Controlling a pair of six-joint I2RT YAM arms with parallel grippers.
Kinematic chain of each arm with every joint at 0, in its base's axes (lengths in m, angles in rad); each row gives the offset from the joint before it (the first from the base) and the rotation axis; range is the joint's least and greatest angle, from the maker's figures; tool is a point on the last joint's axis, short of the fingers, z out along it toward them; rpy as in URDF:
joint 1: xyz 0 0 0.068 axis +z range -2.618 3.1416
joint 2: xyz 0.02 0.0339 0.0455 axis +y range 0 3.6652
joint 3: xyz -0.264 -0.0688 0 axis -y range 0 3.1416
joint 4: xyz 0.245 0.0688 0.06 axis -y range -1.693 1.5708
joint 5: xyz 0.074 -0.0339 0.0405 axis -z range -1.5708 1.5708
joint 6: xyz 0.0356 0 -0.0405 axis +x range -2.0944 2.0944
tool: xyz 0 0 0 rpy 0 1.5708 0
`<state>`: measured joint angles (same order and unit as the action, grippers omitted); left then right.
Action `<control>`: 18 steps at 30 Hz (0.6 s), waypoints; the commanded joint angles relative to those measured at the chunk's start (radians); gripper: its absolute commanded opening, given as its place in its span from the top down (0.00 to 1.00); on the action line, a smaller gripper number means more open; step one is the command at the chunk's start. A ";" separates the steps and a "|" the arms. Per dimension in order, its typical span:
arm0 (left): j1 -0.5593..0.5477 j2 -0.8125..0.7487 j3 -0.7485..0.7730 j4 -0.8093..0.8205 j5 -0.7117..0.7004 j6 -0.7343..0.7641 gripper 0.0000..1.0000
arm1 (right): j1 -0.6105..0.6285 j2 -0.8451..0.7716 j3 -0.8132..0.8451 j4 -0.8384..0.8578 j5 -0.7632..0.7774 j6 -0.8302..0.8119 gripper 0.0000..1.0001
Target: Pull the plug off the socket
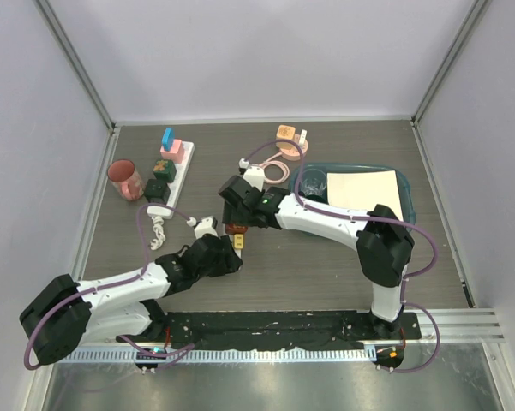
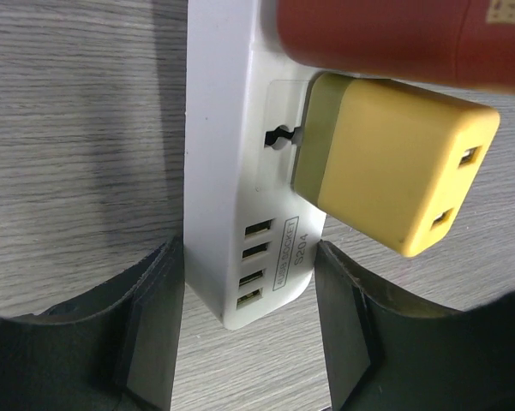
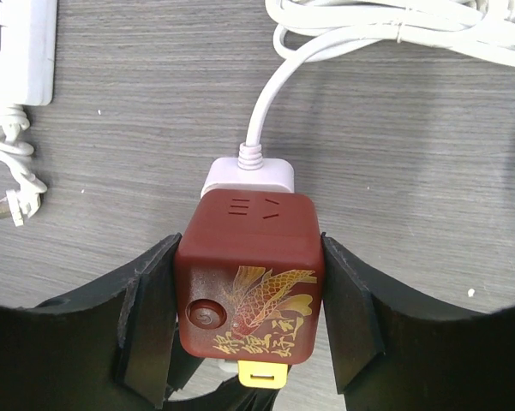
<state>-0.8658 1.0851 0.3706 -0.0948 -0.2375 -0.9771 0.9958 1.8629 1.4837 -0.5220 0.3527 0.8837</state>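
A small white socket strip (image 2: 227, 171) with USB ports is held up above the wood table. A yellow plug (image 2: 394, 171) and a dark red cube plug (image 2: 386, 38) with a gold fish print sit in it. My left gripper (image 2: 248, 342) is shut on the strip's USB end, one finger on each side. My right gripper (image 3: 248, 317) is shut on the red cube (image 3: 250, 274), fingers pressed on both its sides. The strip's white end (image 3: 248, 175) and cable (image 3: 274, 86) show beyond the cube. In the top view both grippers (image 1: 227, 257) (image 1: 237, 224) meet at mid-table.
A second white power strip (image 1: 176, 167) with coloured plugs lies at back left, its cord end (image 3: 4, 210) loose. A pink cup (image 1: 126, 180) stands left of it. A teal tray (image 1: 407, 205) with paper, a glass (image 1: 313, 181) and an orange item (image 1: 287, 133) are at back right.
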 commanded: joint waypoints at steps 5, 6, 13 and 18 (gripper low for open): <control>0.010 0.039 -0.059 -0.102 -0.017 -0.081 1.00 | 0.024 -0.060 0.030 0.112 -0.081 0.073 0.99; 0.008 0.041 -0.059 -0.102 -0.016 -0.081 1.00 | 0.024 -0.062 0.018 0.129 -0.101 0.086 0.99; 0.008 0.012 -0.064 -0.117 -0.017 -0.084 1.00 | -0.009 -0.091 0.050 0.053 -0.069 0.048 0.99; 0.008 -0.036 -0.075 -0.115 -0.023 -0.081 1.00 | -0.066 -0.103 0.044 0.060 -0.090 -0.028 0.99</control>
<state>-0.8661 1.0595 0.3508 -0.0860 -0.2344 -0.9947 0.9710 1.8629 1.4887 -0.5259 0.3050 0.8623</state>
